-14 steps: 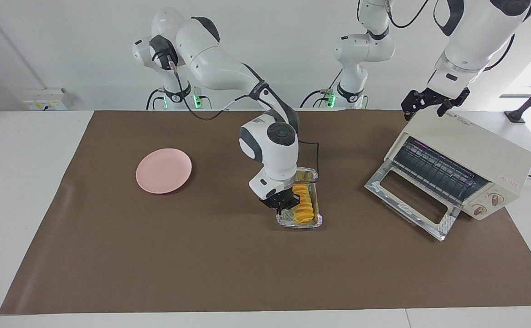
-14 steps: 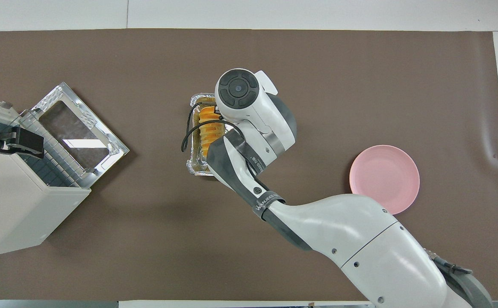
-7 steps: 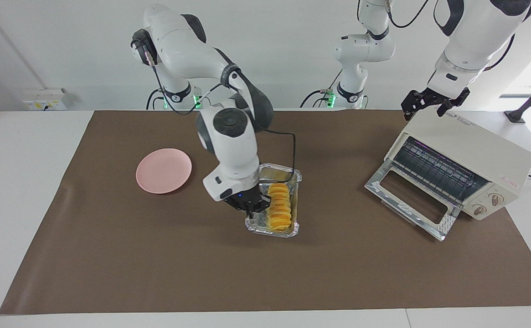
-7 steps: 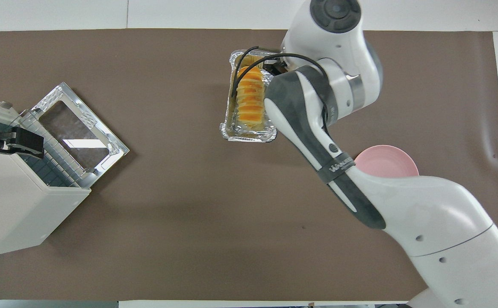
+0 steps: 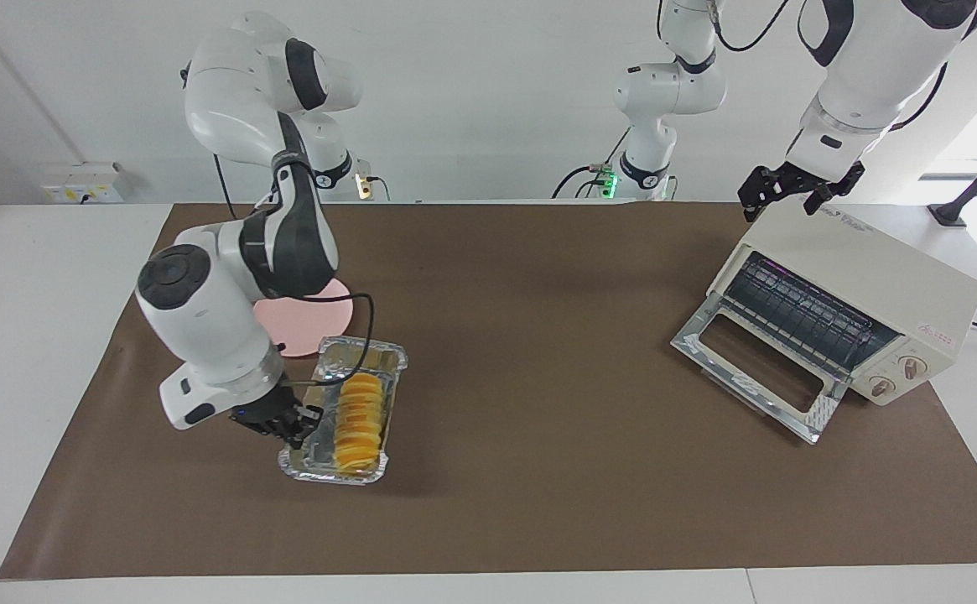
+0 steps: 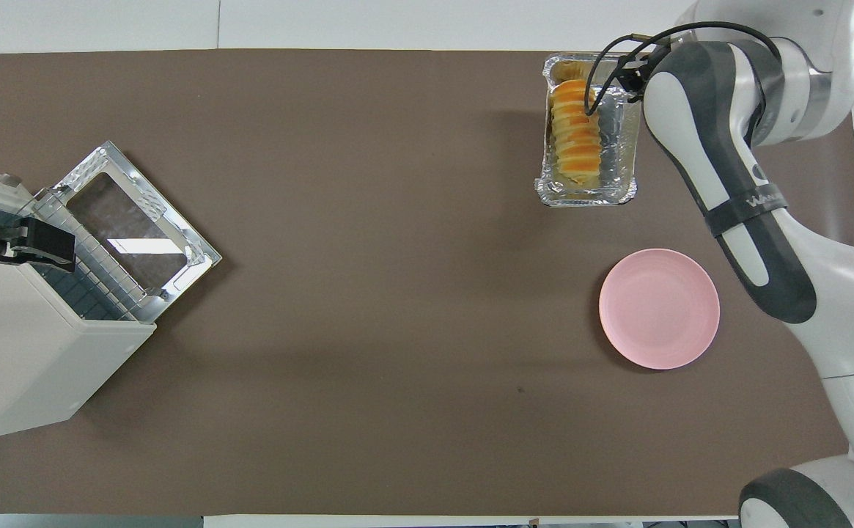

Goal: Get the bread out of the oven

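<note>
The bread (image 5: 360, 408), a ridged golden-yellow loaf, lies in a shiny foil tray (image 5: 330, 478) held up above the brown mat, away from the oven. It also shows in the overhead view (image 6: 575, 132), in the foil tray (image 6: 584, 196). My right gripper (image 5: 287, 424) is shut on the tray's long rim; the tray does not touch the mat. The cream-white oven (image 5: 874, 268) stands at the left arm's end with its glass door (image 5: 756, 369) dropped open and its rack bare. My left gripper (image 5: 794, 189) waits open over the oven's top.
A round pink plate (image 6: 659, 308) lies on the mat beside the tray, partly hidden by my right arm in the facing view (image 5: 308, 323). The brown mat (image 5: 538, 470) covers most of the white table.
My right gripper has carried the foil tray with the bread from the mat's middle toward the right arm's end, to beside the pink plate. The left arm and the oven have not moved.
</note>
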Controlling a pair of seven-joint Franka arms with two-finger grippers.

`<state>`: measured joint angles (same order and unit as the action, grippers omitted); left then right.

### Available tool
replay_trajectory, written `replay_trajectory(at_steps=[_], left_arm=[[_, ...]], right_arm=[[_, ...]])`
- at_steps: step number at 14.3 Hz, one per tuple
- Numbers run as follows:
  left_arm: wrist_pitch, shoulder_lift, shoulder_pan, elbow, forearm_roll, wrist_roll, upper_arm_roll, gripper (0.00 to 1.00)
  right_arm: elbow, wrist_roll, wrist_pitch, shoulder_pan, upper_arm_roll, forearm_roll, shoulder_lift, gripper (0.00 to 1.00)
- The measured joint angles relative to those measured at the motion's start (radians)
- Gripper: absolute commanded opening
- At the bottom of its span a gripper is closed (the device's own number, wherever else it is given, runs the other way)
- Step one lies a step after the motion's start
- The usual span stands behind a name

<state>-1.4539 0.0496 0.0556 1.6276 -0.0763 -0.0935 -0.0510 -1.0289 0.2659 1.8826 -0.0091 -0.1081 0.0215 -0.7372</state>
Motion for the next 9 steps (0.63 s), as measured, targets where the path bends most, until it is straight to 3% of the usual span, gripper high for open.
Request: replay_trajectory(at_steps=[5, 9], left_arm=[[0.0, 0.0, 0.0, 0.0, 0.0, 0.0, 0.0, 1.0], [0.0, 0.0, 0.0, 0.0, 0.0, 0.0, 0.0, 1.0]], right_arm=[[-0.003, -0.099, 0.067, -0.062, 0.0, 0.0, -0.069, 0.0], [-0.039, -0.17, 0.189, -0.069, 0.001, 0.002, -0.093, 0.0]])
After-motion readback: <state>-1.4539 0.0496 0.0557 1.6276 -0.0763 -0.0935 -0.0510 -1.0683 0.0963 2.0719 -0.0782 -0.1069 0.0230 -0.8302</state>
